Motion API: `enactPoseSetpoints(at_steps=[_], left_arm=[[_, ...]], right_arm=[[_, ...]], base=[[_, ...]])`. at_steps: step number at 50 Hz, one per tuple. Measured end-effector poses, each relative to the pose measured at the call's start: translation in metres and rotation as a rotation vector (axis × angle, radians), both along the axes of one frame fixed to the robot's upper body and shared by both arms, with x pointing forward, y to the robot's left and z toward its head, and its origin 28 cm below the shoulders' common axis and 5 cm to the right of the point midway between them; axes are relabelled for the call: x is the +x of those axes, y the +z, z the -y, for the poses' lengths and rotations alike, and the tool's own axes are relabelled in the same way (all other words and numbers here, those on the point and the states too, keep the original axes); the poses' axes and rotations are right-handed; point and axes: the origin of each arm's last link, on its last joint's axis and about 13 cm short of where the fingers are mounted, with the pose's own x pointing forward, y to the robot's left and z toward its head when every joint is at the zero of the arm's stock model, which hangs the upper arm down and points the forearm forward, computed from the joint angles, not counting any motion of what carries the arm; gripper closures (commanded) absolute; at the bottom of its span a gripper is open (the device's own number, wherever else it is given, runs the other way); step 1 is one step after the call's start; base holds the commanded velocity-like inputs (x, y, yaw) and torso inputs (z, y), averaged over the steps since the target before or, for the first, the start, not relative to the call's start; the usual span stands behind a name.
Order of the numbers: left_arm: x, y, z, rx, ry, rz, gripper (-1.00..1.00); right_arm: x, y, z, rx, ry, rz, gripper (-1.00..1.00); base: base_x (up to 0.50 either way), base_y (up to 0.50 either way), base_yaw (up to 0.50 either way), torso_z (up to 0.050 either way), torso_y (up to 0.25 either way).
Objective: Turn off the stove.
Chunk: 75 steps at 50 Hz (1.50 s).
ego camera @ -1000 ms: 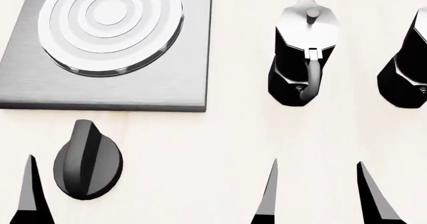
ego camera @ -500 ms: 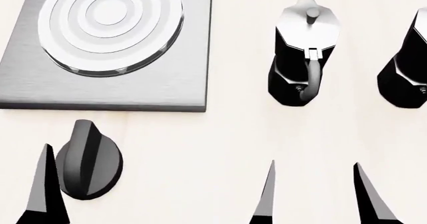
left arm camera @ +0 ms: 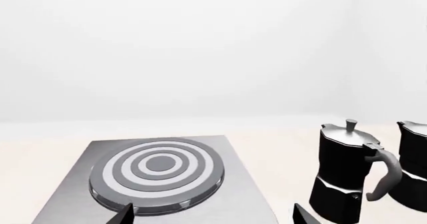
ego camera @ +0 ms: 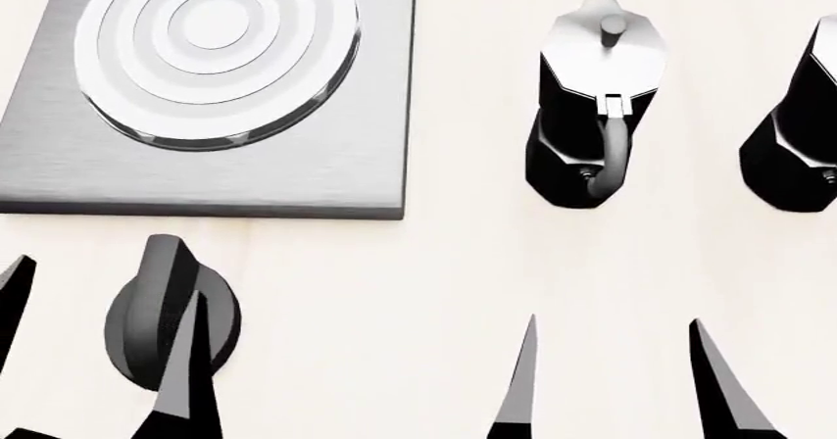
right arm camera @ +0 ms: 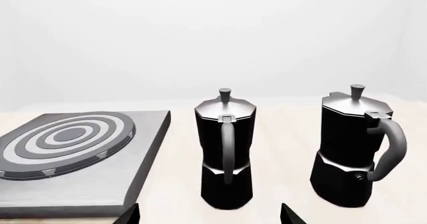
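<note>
Your stove (ego camera: 281, 155) is a flat square slab of brushed grey metal at the far left of the pale, smooth table (ego camera: 418, 282), with a round burner (ego camera: 216, 52) of raised concentric rings set into it. Its knob (ego camera: 164, 312) sits apart, just in front of the slab's near edge: a round black disc with a raised ridge across it.

Your left gripper (ego camera: 98, 346) has its pointed black fingers spread wide, one on each side of the knob. The right-hand finger overlaps the knob in the head view; you cannot tell whether it touches. Nothing is held.

Your right gripper (ego camera: 615, 380) is also spread apart and holds nothing, well to the right of the knob.

Two faceted black-and-silver coffee pots stand to the right of the stove: the nearer pot (ego camera: 595, 106) with its curved handle facing you, and the second pot (ego camera: 798, 130) at the right edge. Neither is between your left gripper and the knob.
</note>
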Motion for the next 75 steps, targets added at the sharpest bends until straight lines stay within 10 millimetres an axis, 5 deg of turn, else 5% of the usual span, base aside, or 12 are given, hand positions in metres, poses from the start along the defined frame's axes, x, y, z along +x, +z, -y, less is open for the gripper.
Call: enactPoseSetpoints(at_steps=[75], left_arm=[[0.056,-0.058,-0.006,0.073,0.217,-0.054,-1.0]], right_arm=[[0.0,-0.001,0.0,0.001,0.017,-0.014,-1.0]], base=[[0.0,0.0,0.0,0.0,0.0]])
